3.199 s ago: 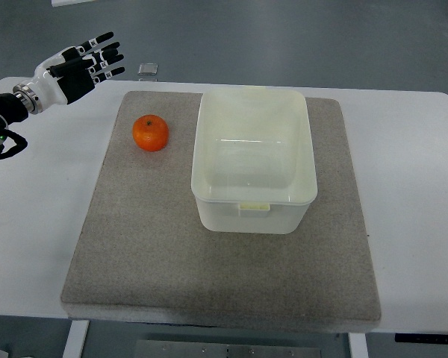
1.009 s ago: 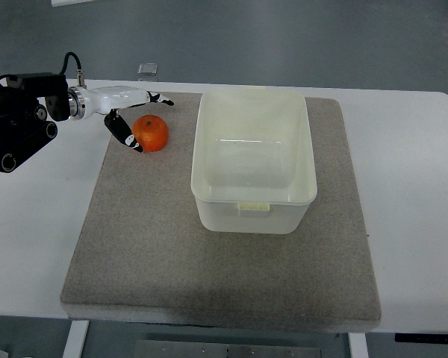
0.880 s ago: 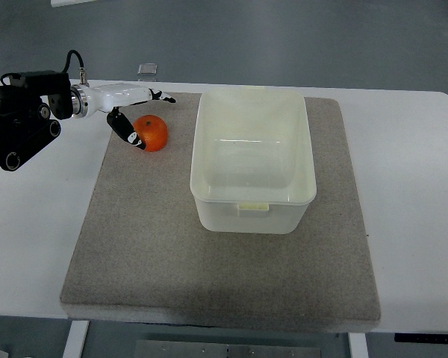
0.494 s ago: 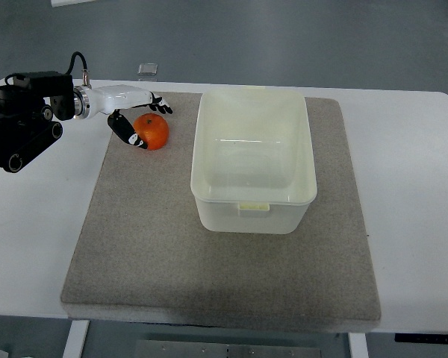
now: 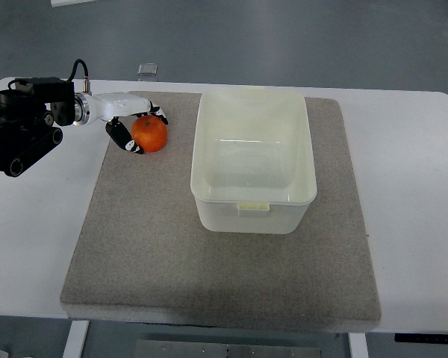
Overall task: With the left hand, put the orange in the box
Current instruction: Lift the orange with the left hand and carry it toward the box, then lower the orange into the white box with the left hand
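Top view: left hand (image 5: 131, 125) curled around the orange (image 5: 148, 134) on the grey mat (image 5: 149, 246), thumb on its near-left side, fingers over its far edge; whether the grasp is firm cannot be told. The empty box (image 5: 254, 160) stands just right. Risk: a shallow grip lets the round fruit roll free on lifting

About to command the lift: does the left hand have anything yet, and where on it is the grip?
The left hand is closed around the orange, fingers over its far side and thumb at its left side, the orange on the mat.
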Robot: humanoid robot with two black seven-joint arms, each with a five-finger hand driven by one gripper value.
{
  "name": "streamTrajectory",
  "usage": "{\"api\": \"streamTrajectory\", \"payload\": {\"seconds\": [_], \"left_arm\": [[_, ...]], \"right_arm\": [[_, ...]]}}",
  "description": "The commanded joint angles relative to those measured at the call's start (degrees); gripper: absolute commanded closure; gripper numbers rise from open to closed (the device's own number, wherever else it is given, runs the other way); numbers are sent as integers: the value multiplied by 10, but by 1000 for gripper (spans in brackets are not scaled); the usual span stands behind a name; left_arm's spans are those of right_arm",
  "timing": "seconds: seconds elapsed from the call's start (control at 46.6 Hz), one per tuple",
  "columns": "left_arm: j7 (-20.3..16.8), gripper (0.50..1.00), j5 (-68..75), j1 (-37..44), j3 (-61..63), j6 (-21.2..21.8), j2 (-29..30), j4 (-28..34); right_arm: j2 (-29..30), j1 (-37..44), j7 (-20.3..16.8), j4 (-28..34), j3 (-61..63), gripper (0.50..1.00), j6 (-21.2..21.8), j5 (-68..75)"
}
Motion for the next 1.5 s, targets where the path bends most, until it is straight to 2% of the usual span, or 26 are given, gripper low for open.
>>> {"api": "streamTrajectory", "payload": {"seconds": [0.0, 0.172, 0.236, 0.429, 0.558, 0.644, 0.752, 1.031, 1.245, 1.482], "left_arm": [[1, 1000, 7, -8, 3, -2, 3, 0], [4, 1000, 6, -36, 2, -6, 11, -8], [3, 1000, 0, -51, -5, -10, 35, -28], [1, 1000, -14, -110, -27, -23, 151, -188], [0, 1000, -29, -137, -52, -62, 172, -259], [-1, 1000, -30, -152, -56, -86, 162, -279], [-1, 1000, -30, -160, -53, -97, 117, -285], [2, 1000, -10, -157, -47, -98, 33, -294], [5, 1000, 73, -126, -42, -94, -14, -274], [32, 1000, 82, -98, -42, -85, -44, -258]], "right_arm": [[0, 0, 0, 0, 0, 568, 0, 0], [0, 0, 0, 0, 0, 570, 0, 0], [0, 0, 0, 0, 0, 568, 0, 0], [0, 0, 0, 0, 0, 568, 0, 0], [0, 0, 0, 0, 0, 568, 0, 0], [0, 0, 0, 0, 0, 568, 0, 0], [0, 0, 0, 0, 0, 568, 0, 0], [0, -1, 0, 0, 0, 568, 0, 0], [0, 0, 0, 0, 0, 568, 0, 0], [0, 0, 0, 0, 0, 568, 0, 0]]}}
